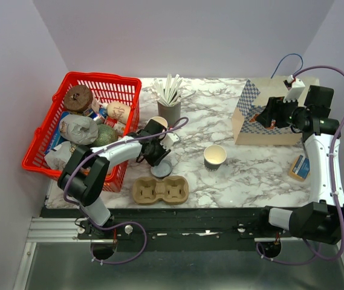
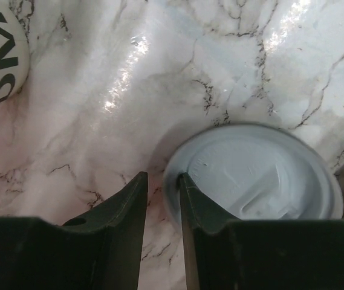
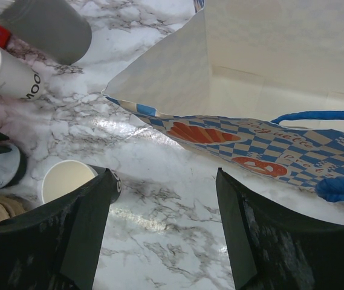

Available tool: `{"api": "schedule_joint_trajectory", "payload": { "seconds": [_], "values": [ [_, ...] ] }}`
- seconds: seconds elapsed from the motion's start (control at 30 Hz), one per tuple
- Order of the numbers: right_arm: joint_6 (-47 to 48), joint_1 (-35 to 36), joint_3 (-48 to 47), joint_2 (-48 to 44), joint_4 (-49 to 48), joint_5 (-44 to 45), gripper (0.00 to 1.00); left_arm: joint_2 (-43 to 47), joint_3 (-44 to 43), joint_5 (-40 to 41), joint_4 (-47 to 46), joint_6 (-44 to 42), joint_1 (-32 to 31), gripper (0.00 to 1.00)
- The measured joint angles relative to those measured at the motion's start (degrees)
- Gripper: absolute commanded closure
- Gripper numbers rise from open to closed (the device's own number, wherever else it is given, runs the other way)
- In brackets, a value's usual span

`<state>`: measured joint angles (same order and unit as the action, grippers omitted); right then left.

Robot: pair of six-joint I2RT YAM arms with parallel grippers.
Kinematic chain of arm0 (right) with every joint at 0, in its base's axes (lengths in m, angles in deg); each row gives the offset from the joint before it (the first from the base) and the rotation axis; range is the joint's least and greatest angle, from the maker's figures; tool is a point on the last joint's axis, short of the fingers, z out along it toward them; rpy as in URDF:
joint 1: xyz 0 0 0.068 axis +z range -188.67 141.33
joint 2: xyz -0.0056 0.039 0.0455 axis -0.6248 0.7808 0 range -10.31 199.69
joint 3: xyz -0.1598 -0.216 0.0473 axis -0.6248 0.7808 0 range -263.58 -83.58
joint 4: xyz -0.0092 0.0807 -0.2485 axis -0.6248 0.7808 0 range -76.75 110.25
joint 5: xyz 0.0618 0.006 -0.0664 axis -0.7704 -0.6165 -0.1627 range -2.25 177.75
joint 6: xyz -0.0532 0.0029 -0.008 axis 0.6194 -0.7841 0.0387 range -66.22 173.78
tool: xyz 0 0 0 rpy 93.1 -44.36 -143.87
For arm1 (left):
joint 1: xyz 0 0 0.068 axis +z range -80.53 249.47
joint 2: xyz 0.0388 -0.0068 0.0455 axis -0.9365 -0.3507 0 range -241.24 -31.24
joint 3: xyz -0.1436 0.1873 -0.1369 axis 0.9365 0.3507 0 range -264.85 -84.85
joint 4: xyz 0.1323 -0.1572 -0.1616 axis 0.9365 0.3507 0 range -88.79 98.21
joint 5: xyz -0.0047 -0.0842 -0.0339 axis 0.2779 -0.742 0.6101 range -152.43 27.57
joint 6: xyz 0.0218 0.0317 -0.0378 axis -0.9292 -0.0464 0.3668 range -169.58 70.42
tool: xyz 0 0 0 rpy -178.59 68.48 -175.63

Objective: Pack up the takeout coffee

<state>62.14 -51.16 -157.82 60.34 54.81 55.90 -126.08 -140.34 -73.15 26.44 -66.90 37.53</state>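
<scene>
Top external view: the coffee cup's lid is seen on the table (image 1: 256, 172) right of the basket (image 1: 118, 81), under the left gripper (image 1: 159, 159); left wrist view: its rim is between narrowly parted fingers (image 2: 132, 208); right wrist view: the right gripper (image 3: 165, 223) is held spread near the paper bag (image 3: 250, 60).

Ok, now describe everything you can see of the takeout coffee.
The takeout coffee shows mostly its white plastic lid, which is round and slightly glossy, with a raised rim and a moulded sip recess. No cup body shows beneath the lid in the top view. It sits on the marble table, just behind the cardboard cup carrier and near the red basket. The left gripper straddles the lid's rim with its fingers still apart.
</scene>
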Motion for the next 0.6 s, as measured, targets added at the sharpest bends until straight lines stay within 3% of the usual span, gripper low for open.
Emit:
{"api": "schedule_joint_trajectory", "payload": {
  "seconds": [0.4,0.6],
  "values": [
    [0.0,0.0,-0.2,1.2,-0.1,0.0,0.21,0.0,-0.7,13.1,-2.4,0.2,1.4,0.64],
    [0.0,0.0,-0.2,1.2,-0.3,0.0,0.21,0.3,-2.4,13.6,-2.8,0.3,4.2,0.63]
  ]
}}
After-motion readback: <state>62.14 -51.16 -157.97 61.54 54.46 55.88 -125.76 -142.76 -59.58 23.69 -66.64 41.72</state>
